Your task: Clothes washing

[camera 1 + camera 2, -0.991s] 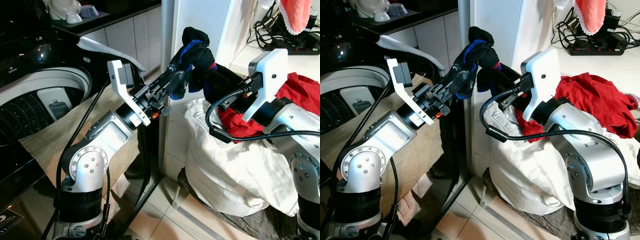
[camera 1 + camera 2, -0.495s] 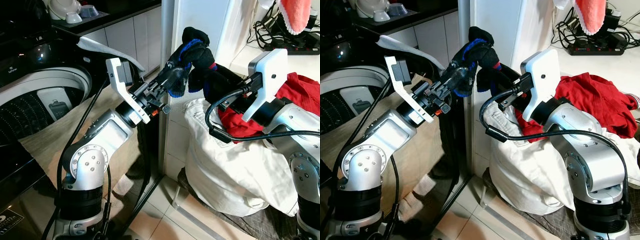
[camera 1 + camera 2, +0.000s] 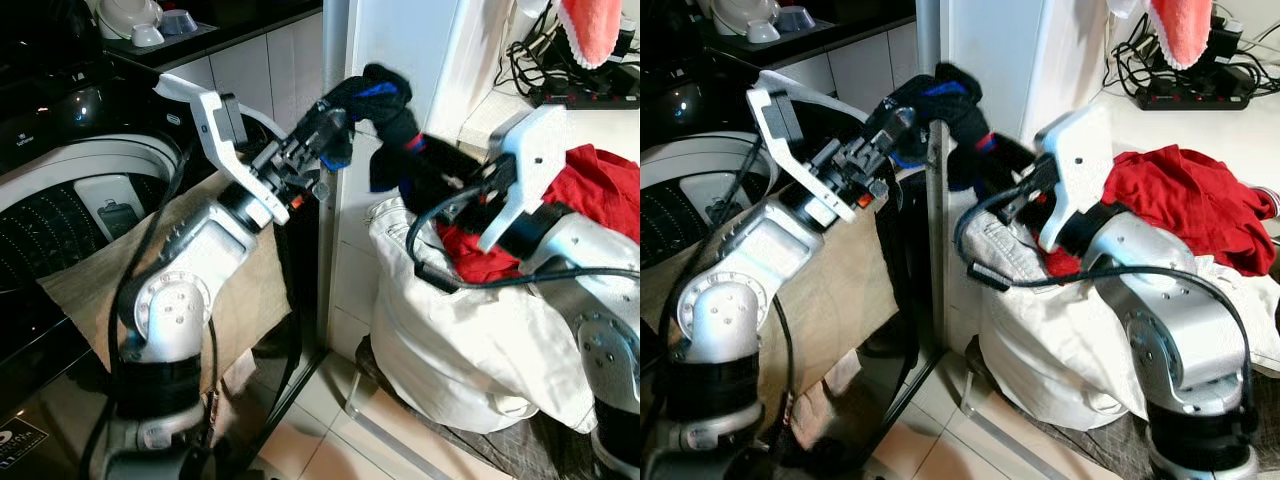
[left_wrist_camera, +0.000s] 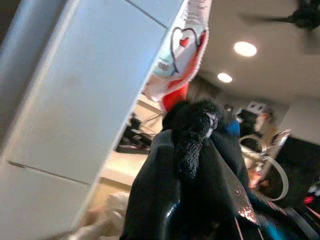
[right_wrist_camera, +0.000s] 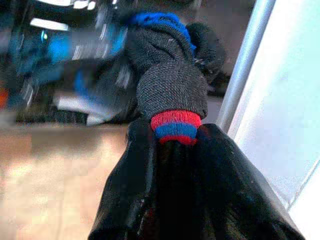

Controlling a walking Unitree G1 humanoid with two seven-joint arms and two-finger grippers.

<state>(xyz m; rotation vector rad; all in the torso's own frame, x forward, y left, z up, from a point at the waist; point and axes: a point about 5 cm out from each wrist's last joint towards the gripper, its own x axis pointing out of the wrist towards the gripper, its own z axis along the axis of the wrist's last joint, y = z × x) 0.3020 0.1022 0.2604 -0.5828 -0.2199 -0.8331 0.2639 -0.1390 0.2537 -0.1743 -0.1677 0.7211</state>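
White laundry bag (image 3: 470,340), lower right of frame: red garment (image 3: 590,190) heaped on top. Washing machine (image 3: 70,200), left, drum open. Dark sock (image 3: 385,105), upper centre, stretched between both claws: left claw (image 3: 325,130) pinching its blue-trimmed end, right claw (image 3: 425,170) pinching its red-and-blue cuff (image 5: 175,125), seen close in right wrist view. Left wrist view adds ceiling lights (image 4: 245,48).

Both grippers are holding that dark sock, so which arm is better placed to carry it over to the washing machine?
Left. The left gripper grips the dark sock on the side nearer the washing machine, whose open drum lies at the robot's left. The right gripper holds the striped cuff over the laundry bag, farther away.
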